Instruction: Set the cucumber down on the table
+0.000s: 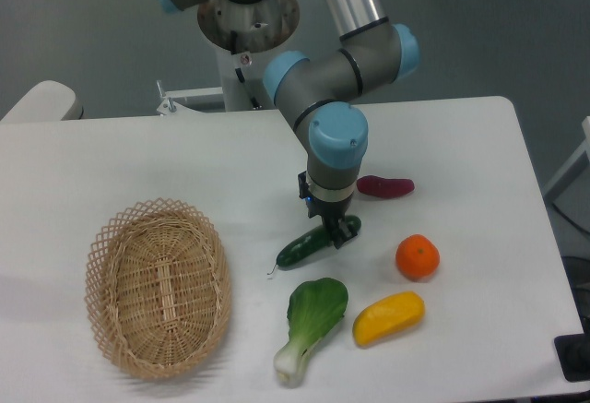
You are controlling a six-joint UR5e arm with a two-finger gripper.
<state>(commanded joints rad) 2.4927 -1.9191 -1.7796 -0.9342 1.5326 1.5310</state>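
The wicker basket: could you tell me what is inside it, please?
Nothing shows inside the basket; only its woven bottom. The near wall's inner face is hidden.

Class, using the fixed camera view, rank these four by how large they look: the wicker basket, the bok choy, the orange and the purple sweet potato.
1. Wicker basket, by far the largest.
2. Bok choy.
3. Orange and purple sweet potato look too alike to rank: the orange is rounder, the sweet potato longer but thinner.
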